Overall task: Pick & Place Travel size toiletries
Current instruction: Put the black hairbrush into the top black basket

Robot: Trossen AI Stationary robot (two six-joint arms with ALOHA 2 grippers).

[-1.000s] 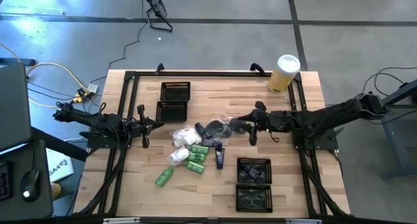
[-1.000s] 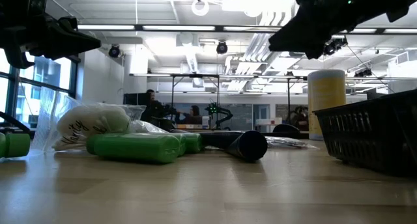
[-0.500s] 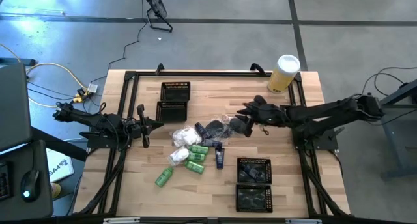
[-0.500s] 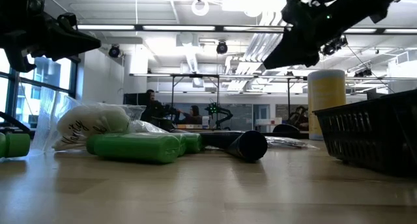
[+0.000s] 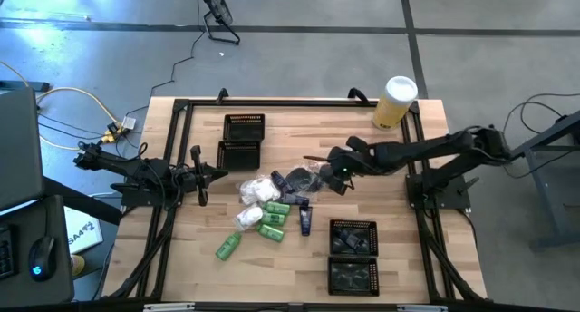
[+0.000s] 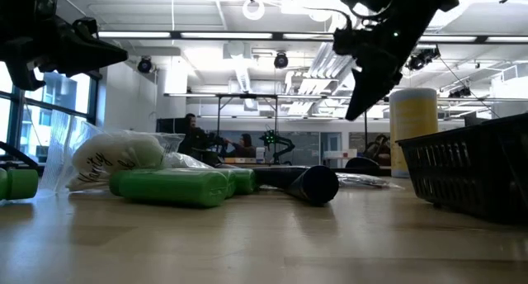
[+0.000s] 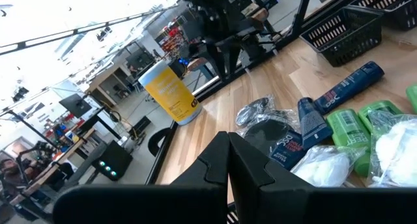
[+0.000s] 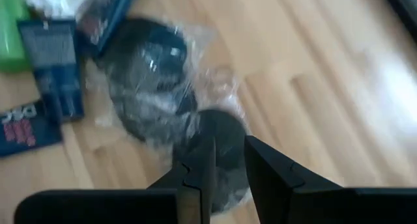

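Right claw [image 8: 225,160], fingers narrowly spread and empty, hangs above a wrapped round case [image 8: 215,152] lying on the bench [image 5: 399,258] beside the toiletry pile. Left claw [image 7: 228,160], pressed together, waits near the left edge. A sound grasp calls for straddling the case rim before pinching, since the crinkly wrap may slip.

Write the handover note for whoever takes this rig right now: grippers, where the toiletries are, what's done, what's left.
Left gripper: shut, empty, parked at the table's left side.
Right gripper: jaws narrowly apart, poised over the round dark cases in clear wrap at the pile's right edge; nothing held that I can see.
Toiletries: most loose mid-table, namely green bottles, white packets, blue tubes.
Black mesh trays near the right, at the front, and left of centre, at the back; some items in the front pair.
Done: apparently some items placed in the front-right trays. Left: pick and place the rest.
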